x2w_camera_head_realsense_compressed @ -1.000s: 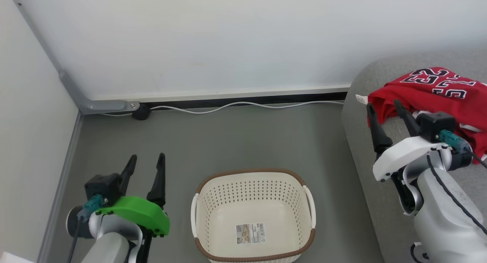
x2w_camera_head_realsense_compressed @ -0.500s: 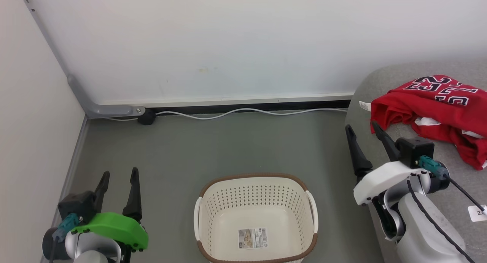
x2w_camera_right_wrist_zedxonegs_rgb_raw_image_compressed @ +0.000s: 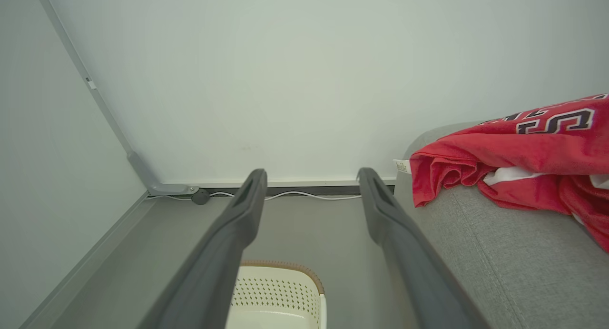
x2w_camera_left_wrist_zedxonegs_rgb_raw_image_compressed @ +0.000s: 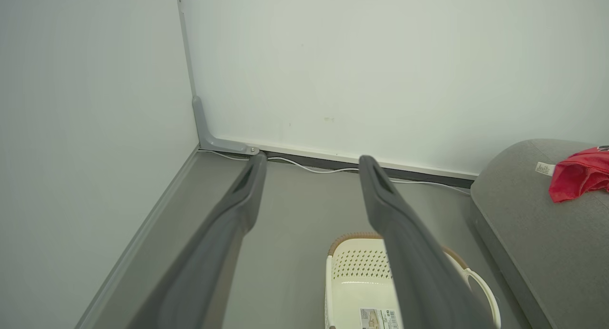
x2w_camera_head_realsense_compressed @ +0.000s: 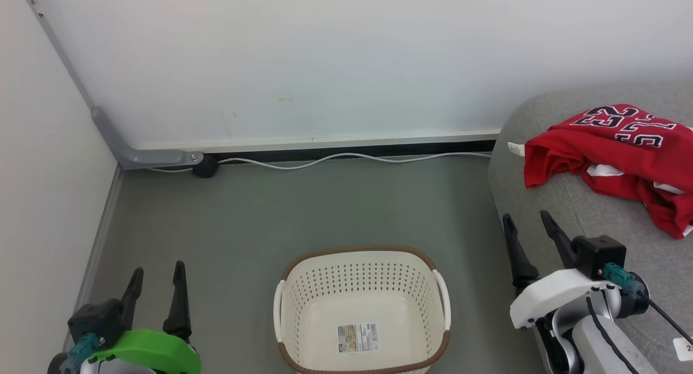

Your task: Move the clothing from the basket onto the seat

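The red clothing (x2w_camera_head_realsense_compressed: 617,157) lies bunched on the grey seat (x2w_camera_head_realsense_compressed: 541,163) at the right, its black numerals facing up; it also shows in the right wrist view (x2w_camera_right_wrist_zedxonegs_rgb_raw_image_compressed: 514,162) and the left wrist view (x2w_camera_left_wrist_zedxonegs_rgb_raw_image_compressed: 578,179). The cream basket (x2w_camera_head_realsense_compressed: 360,309) with its brown rim stands on the floor in the middle, holding nothing but a label on its bottom. My right gripper (x2w_camera_head_realsense_compressed: 528,222) is open over the seat's left edge, apart from the clothing. My left gripper (x2w_camera_head_realsense_compressed: 157,274) is open at the lower left, beside the basket.
A white cable (x2w_camera_head_realsense_compressed: 346,158) runs along the foot of the back wall to a black plug (x2w_camera_head_realsense_compressed: 204,165). A grey conduit (x2w_camera_head_realsense_compressed: 116,138) climbs the corner at the left. A wall closes the left side. A small white tag (x2w_camera_head_realsense_compressed: 683,348) lies on the seat near my right arm.
Both grippers have drawn back toward the bottom of the head view, the right one away from the clothing. Both stay open. The camera has shifted slightly.
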Tool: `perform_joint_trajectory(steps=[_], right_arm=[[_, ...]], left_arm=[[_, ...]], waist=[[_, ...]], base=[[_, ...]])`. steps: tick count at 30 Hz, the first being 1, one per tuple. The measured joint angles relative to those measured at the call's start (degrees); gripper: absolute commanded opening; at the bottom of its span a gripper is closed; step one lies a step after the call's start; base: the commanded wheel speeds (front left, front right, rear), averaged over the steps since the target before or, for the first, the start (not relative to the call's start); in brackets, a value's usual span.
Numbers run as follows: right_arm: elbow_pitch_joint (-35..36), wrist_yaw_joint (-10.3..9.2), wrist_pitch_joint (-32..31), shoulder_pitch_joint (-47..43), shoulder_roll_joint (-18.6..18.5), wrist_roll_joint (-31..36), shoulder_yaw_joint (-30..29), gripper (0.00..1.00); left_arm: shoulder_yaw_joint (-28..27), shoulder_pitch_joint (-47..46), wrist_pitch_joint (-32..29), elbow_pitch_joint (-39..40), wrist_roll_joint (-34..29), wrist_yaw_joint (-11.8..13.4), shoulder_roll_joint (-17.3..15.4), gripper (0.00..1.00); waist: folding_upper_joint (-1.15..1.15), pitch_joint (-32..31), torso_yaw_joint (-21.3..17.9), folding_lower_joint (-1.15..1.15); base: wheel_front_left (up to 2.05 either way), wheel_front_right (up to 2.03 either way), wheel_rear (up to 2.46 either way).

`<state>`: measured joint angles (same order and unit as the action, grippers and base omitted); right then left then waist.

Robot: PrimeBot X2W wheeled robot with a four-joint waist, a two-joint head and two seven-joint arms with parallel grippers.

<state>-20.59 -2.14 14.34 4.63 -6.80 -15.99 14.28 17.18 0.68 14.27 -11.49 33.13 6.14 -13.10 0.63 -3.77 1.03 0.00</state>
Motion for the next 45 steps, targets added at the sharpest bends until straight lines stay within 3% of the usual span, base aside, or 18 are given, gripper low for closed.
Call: perform_joint_trajectory(steps=[14,45], right_arm=[[5.41,-1.46,0.00,-4.74,0.04,-0.12,-0.89,1.00],[11.24,-2.52,-0.27,-8.75,0.00,-0.62,-1.51,1.00]], left_arm=[[-2.04,3.62,0.00,3.56,-2.74,0.44,0.22,1.00],[-3.56,6.54,0.00,5.95,-5.39,0.52,0.88,1.00]], waist=[[0.00,0.84,0.15,0.00],[0.00,1.75,0.29,0.00]], base=[[0.00,0.00,0.00],[0.00,0.00,0.00]])
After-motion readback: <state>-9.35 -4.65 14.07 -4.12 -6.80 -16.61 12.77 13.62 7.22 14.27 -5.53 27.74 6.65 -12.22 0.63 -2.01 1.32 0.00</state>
